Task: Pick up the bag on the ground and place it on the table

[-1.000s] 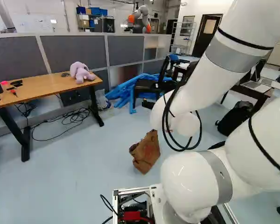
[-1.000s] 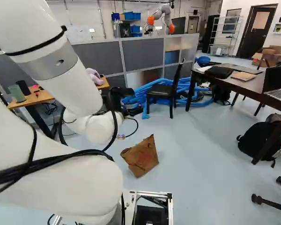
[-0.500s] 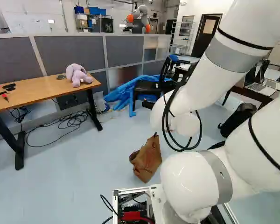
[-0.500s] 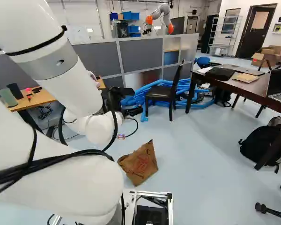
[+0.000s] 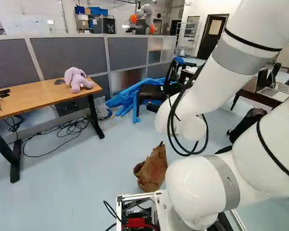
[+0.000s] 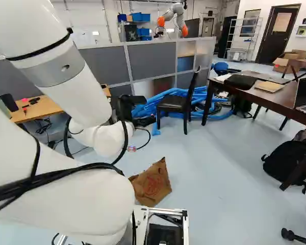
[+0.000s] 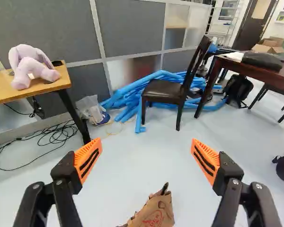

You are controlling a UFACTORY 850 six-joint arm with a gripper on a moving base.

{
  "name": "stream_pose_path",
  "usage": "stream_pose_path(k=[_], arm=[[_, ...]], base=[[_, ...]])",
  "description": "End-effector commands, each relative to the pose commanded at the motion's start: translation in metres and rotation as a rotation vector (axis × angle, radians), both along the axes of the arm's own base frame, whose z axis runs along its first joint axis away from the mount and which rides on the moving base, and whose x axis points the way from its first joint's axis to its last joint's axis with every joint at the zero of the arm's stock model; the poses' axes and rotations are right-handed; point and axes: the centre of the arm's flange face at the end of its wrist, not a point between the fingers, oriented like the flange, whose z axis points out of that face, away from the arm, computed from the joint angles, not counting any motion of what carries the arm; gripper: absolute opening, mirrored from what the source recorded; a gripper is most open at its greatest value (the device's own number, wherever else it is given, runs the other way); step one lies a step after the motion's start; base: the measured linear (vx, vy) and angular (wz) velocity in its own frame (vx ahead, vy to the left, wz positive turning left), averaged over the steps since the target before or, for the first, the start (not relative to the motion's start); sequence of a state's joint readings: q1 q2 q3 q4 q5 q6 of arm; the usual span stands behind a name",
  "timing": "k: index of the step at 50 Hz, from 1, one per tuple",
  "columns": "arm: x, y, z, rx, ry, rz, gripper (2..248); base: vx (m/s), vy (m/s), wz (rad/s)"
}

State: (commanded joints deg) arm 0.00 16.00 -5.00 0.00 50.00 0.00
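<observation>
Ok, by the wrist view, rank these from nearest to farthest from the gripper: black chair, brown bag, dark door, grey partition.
From the gripper:
1. Brown bag: on the floor, low and closest in front of it.
2. Black chair: farther ahead, standing beyond the bag.
3. Grey partition: behind the chair.
4. Dark door: off to the right, past the partition.

i have open floor (image 7: 132,151) to pass over between the wooden desk (image 7: 0,94) and the dark chair (image 7: 168,89). low down, the desk's leg (image 7: 74,116) and tangled cables (image 7: 61,135) bar me; beyond, blue tubes (image 7: 128,101) and a grey partition (image 7: 128,28) block me. a plush toy (image 7: 23,68) obstructs the desk's end.
</observation>
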Motion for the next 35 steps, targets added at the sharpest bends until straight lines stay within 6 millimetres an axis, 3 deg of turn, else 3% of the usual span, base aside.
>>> stream_pose_path(k=[35], arm=[[0.0,0.0,0.0,0.0,0.0,0.0,247]], base=[[0.059,-0.001,-0.01]])
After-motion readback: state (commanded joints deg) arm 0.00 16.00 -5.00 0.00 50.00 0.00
